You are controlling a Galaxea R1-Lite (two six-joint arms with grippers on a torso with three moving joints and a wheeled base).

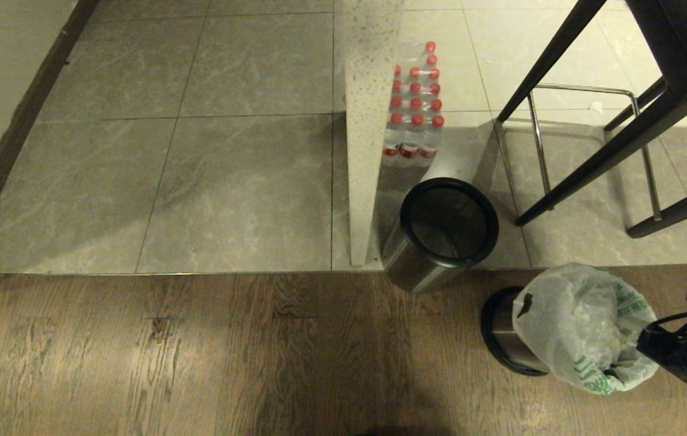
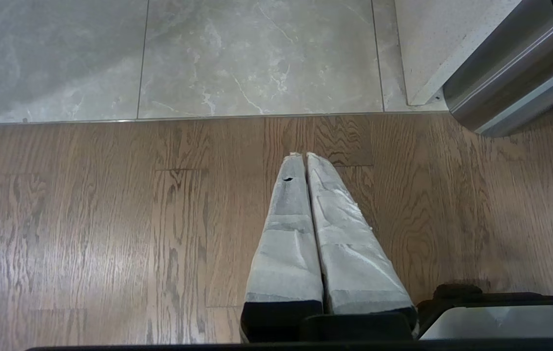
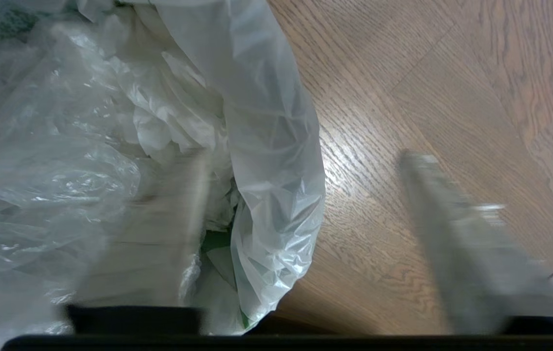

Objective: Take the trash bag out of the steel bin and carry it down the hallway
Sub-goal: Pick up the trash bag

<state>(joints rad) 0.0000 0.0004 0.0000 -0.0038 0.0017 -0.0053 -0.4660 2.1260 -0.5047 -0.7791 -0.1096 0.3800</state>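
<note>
Trash bag (image 1: 579, 324) sits in the steel bin (image 1: 503, 339) at the near right of the scene, on the wooden floor (image 1: 198, 357). We see that the bag is crinkled and translucent white with green printing, and it bulges over the bin's rim so that only the left side of the bin shows. Our right gripper (image 3: 305, 204) is at the right edge of the bag. Its fingers stand wide apart: one finger (image 3: 159, 234) is against the crumpled plastic at the bag's mouth, the other is over bare wood, and the bag's edge hangs between them. We cannot tell that anything is gripped. Our left gripper (image 2: 305, 161) is over the wooden floor, near the tile border, with its two padded fingers pressed together and holding nothing. A second steel bin (image 1: 446, 233), unlined, stands farther away beside a white panel (image 1: 367, 121). Behind it a pack of bottles (image 1: 416, 103) with red caps rests on the grey tiles (image 1: 228, 151).
</note>
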